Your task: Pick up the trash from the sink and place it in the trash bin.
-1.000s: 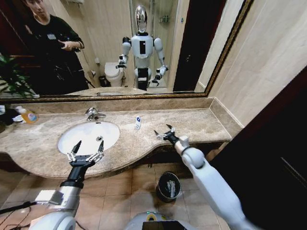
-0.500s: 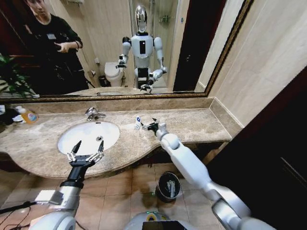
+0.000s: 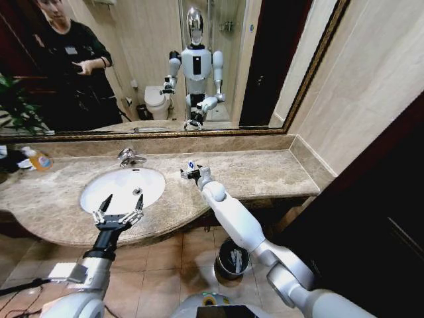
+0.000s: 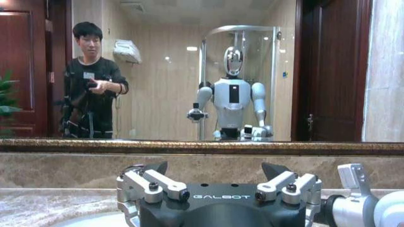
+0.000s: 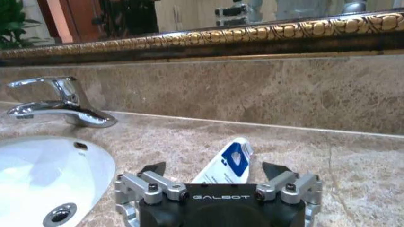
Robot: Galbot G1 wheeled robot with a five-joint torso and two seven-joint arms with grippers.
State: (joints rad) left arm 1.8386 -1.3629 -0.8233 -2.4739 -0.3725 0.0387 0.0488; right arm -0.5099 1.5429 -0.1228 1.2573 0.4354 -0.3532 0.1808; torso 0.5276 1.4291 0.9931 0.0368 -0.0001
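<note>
One white packet [image 5: 228,163] between open right claw [image 5: 215,182] fingers.

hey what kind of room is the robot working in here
Most likely a hotel-style bathroom: a white oval sink with a chrome faucet set in a marble counter, under a wide gold-framed mirror.

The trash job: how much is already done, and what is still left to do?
Done: the trash bin on the floor already holds some light-coloured items. In hand: the right end effector, open, is at a white tube with a blue label lying on the counter beside the sink, not yet gripped. The left end effector hovers open at the sink's front edge. Left: grasping that tube and dropping it in the bin.
</note>
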